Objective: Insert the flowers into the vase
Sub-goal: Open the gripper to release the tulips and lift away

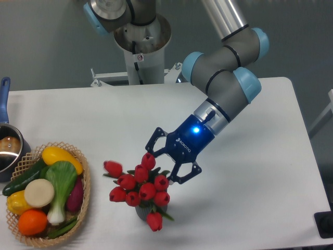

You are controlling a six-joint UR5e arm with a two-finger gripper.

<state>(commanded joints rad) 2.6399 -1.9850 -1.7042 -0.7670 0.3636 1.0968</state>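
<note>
— So, where were the flowers point(138, 188)?
— Sat in the vase point(141, 212), low on the white surface point(250, 198), red buds spread wider than the dark cup and hiding most of it.
— And the gripper point(161, 165)?
— Hung just above and right of the bunch, fingers spread wide, gripping nothing; fingertips near the top buds, contact impossible to tell.
— Anything else around?
— Off to the left, a woven basket point(83, 203) heaped with a green-and-white leafy vegetable point(61, 182), yellow pieces and an orange point(32, 222). Beside it, at the edge, a metal pot point(9, 148) with a blue handle.
</note>
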